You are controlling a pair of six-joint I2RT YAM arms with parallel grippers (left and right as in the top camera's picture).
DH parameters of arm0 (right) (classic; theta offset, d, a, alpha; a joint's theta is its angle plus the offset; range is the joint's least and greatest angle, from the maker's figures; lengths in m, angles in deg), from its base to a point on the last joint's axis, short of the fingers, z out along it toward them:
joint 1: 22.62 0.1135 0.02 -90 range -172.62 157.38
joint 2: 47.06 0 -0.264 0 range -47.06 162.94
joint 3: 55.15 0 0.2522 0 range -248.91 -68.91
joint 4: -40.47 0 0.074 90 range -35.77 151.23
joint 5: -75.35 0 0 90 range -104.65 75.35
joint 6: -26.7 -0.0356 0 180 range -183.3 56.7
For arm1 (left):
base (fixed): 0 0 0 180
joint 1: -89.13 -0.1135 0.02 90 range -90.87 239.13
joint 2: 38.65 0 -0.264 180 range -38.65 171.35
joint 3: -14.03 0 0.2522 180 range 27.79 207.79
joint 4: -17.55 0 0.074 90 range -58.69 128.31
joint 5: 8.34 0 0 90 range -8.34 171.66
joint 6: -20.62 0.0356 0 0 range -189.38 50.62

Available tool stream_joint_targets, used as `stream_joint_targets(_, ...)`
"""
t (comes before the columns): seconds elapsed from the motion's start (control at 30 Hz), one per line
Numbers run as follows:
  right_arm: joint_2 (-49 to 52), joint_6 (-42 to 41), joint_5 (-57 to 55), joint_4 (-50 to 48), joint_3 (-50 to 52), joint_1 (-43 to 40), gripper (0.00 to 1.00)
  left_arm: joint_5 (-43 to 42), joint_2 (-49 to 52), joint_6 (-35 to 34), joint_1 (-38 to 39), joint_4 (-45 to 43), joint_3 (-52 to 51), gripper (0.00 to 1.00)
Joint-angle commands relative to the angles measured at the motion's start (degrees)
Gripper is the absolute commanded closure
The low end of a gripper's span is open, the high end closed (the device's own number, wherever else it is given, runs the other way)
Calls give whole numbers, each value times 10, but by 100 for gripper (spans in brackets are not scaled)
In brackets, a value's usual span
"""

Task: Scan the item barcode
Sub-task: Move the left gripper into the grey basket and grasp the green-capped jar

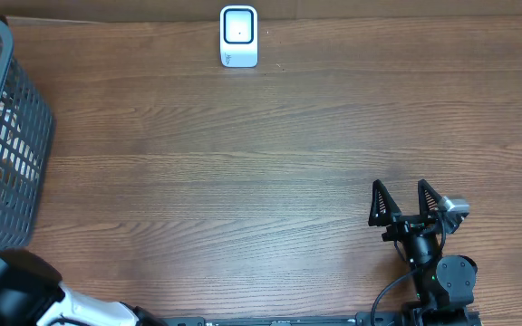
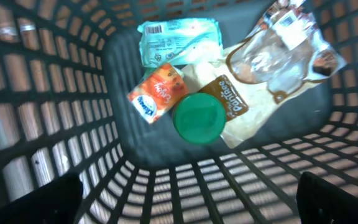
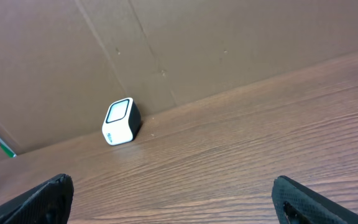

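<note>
The left wrist view looks down into a grey mesh basket (image 2: 55,124) that holds several items: a teal packet (image 2: 179,40) with a barcode on its corner, an orange packet (image 2: 157,93), a round green lid (image 2: 199,118) and a brown-labelled cream bag (image 2: 232,99) with a clear window. My left gripper (image 2: 182,205) hangs open above the basket's near wall, touching nothing. The white scanner (image 1: 238,36) stands at the table's far edge and shows in the right wrist view as well, scanner (image 3: 120,121). My right gripper (image 1: 406,201) is open and empty at the front right.
The basket (image 1: 7,136) fills the table's left edge in the overhead view. My left arm (image 1: 16,290) sits at the front left corner just below it. A brown cardboard wall (image 3: 197,50) backs the table behind the scanner.
</note>
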Motion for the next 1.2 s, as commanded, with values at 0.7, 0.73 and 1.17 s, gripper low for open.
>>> stream_joint_targets(0.7, -5, 0, -5, -4, 6, 2, 0, -56, 232, 140, 4, 20, 0, 11)
stream_joint_targets(0.73, -5, 0, -5, -4, 6, 2, 0, -54, 236, 140, 5, 20, 0, 12)
stream_joint_targets(1.17, -5, 0, -5, -4, 6, 2, 0, -43, 243, 140, 31, 12, 0, 37)
